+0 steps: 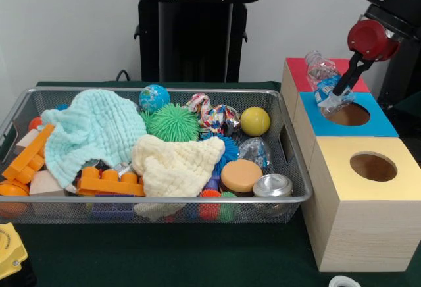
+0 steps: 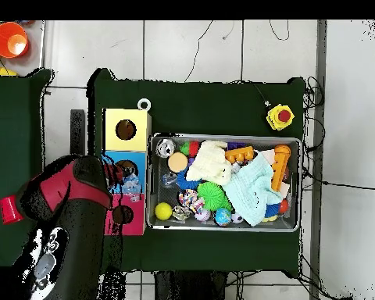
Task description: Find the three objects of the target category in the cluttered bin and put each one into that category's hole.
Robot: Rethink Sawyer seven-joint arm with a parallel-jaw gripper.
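Over the hole point(image 1: 349, 115), end effector point(image 1: 339, 94) (bottle point(image 1: 323, 78) gripped).

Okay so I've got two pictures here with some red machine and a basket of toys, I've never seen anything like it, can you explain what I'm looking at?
It is a red and black robot arm at a green table. One picture faces the robot from across the table; the other looks straight down. A wire mesh bin holds toys, cloths, balls and a metal can. Beside it stand three wooden boxes with round holes. The robot's hand is shut on a crushed clear plastic bottle, holding it over the blue box's hole. Another clear bottle lies in the bin.
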